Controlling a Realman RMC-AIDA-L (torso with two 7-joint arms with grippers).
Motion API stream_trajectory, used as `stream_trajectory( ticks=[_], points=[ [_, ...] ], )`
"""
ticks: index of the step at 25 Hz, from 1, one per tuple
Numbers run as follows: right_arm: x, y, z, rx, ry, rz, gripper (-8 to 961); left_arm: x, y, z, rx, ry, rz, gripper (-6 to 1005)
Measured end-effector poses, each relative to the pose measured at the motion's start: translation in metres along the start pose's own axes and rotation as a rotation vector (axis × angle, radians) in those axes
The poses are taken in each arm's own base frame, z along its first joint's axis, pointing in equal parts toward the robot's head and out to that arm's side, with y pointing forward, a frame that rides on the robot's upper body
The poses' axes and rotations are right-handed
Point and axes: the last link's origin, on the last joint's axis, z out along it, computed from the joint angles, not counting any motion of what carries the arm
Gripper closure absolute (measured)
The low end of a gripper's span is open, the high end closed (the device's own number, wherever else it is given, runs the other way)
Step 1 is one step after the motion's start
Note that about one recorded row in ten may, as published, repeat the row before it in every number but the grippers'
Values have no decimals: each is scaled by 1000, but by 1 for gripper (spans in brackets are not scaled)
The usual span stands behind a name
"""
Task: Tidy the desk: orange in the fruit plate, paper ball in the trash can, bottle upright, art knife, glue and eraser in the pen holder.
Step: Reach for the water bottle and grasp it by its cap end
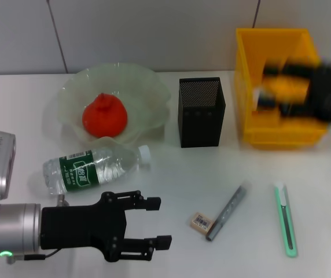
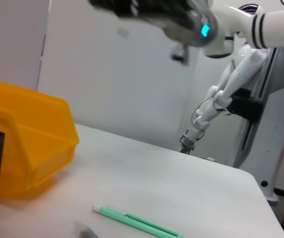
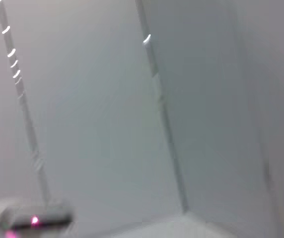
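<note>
Orange (image 1: 103,115) in fruit plate (image 1: 148,87); bottle (image 1: 93,168) lying sideways; eraser (image 1: 200,222), art knife (image 1: 227,211), glue (image 1: 285,219) flat near pen holder (image 1: 201,112), trash can (image 1: 252,87).

Even, bright light; soft shadows; the right tool (image 1: 281,87) smears with motion blur (right wrist view blurred too).

The right hand (image 1: 269,87) blocks the trash can (image 1: 249,69). Open tabletop (image 1: 171,174) lies between the bottle (image 1: 93,169) and the eraser (image 1: 200,222); the pen holder (image 1: 201,113) stands behind.
</note>
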Motion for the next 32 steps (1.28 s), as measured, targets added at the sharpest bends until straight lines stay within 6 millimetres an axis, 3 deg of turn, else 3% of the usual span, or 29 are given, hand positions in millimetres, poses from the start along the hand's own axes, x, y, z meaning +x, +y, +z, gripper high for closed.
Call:
stream_trajectory(
  ticks=[8, 15, 16, 21, 28, 32],
  points=[
    [75, 34, 21, -126, 296, 33, 136, 4, -8, 5, 25, -16, 7, 215],
    [87, 37, 16, -106, 317, 37, 136, 7, -13, 6, 37, -22, -7, 216],
    [88, 36, 16, -101, 320, 37, 136, 27, -26, 0, 72, -18, 23, 216],
    [90, 35, 15, -91, 327, 30, 136, 57, -56, -17, 176, -143, 26, 216],
    [92, 33, 12, -72, 336, 30, 136, 84, -76, -40, 301, -357, 80, 216],
    [92, 33, 11, -67, 338, 29, 136, 89, -81, -47, 351, -433, 109, 217]
  ],
)
